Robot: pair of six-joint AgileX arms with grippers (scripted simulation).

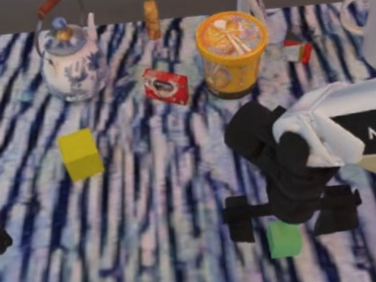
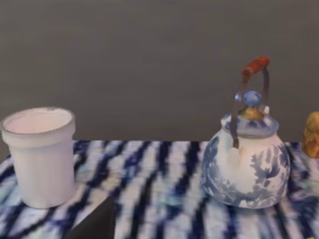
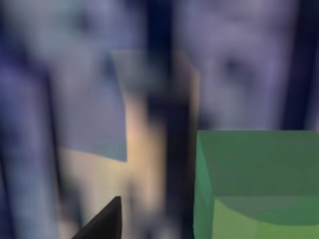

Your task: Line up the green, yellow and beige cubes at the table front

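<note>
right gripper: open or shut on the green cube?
Open. In the top view the right gripper has its fingers spread wide, one on each side above the green cube, which sits on the table.

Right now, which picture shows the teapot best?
The left wrist view shows the teapot best: it is seen whole from the side, with handle, lid and knob. The top view shows it smaller, from above, at the table's far left. The right wrist view does not show it.

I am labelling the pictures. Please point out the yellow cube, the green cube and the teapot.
yellow cube (image 1: 79, 153): top view, on its upper face.
green cube (image 1: 285, 239): top view, on its visible upper face, below the right gripper.
teapot (image 2: 246, 167): left wrist view, on its painted body.
</note>
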